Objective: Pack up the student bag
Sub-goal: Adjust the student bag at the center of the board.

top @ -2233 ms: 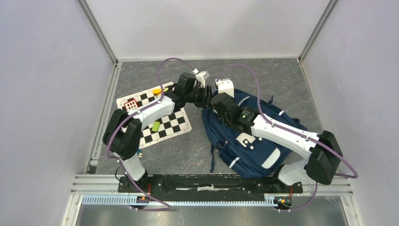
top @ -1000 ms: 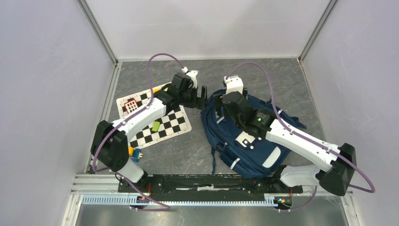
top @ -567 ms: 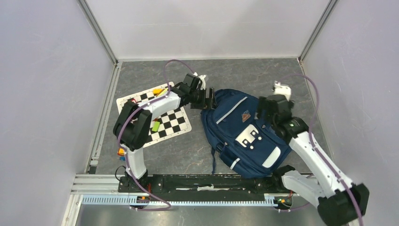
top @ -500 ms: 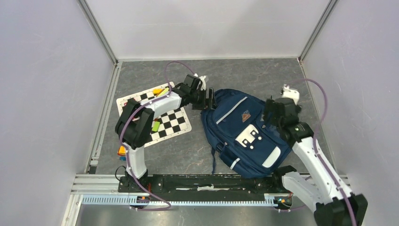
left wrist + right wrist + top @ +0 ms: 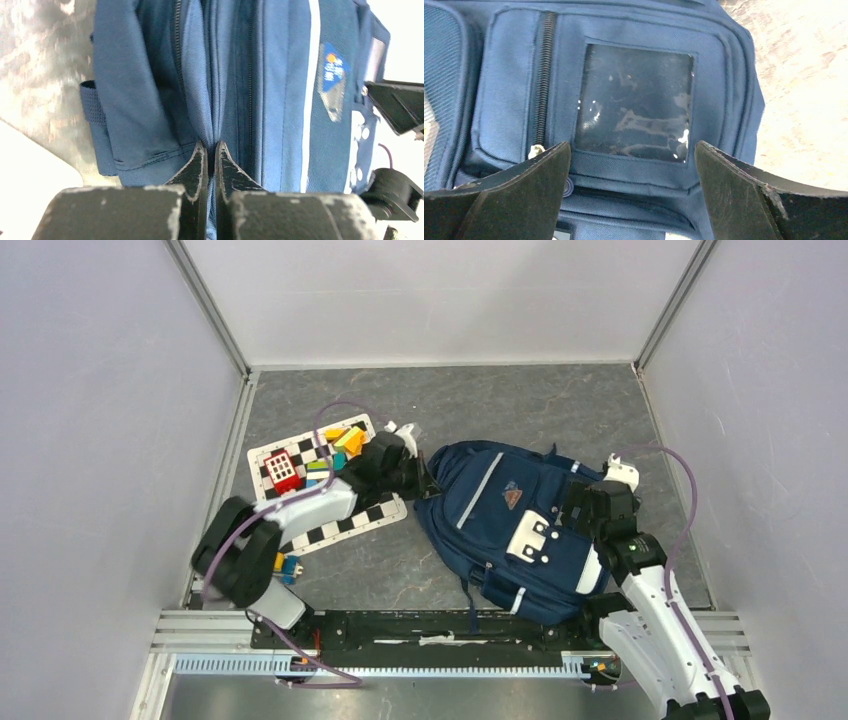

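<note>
The student bag (image 5: 480,515), navy with grey stripes and a white patch, lies flat on the grey floor right of centre. My left gripper (image 5: 424,478) sits at the bag's upper left edge. In the left wrist view it (image 5: 211,150) is shut, pinching a fold of the bag's fabric (image 5: 200,100) beside a zip line. My right gripper (image 5: 588,508) hovers over the bag's right side. From the right wrist its jaws (image 5: 631,155) stand wide open above a front pocket with a clear window (image 5: 634,110), holding nothing.
A checkerboard mat (image 5: 345,520) lies left of the bag, with several coloured toy blocks on it, among them a red one (image 5: 281,468) and an orange one (image 5: 350,440). Another small block (image 5: 288,565) lies off the mat near the left arm's base. Walls enclose the floor on three sides.
The left gripper has shut on the bag's edge and the bag has shifted slightly left. The right arm has drawn back from over the bag to its right side, jaws open.
</note>
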